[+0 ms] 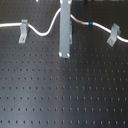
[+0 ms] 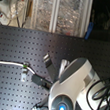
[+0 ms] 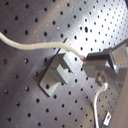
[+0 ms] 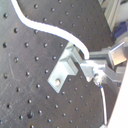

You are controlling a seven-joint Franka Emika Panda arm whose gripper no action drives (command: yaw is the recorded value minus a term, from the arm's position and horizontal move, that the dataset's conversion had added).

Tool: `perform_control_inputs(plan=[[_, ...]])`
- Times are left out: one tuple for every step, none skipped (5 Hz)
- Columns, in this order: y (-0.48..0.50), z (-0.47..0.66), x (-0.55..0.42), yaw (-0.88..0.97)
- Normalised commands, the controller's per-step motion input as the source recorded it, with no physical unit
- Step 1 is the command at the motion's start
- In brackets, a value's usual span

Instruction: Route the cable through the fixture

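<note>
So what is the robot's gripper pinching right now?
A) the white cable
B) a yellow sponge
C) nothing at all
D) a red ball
A. In the first wrist view the gripper is closed on the white cable, which runs over the grey fixture bolted to the black pegboard.
</note>
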Motion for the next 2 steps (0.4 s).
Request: perform_control_inputs(plan=[[0.008,0.19,-0.127,-0.89],[-0.038,0.18,-0.111,-0.93]])
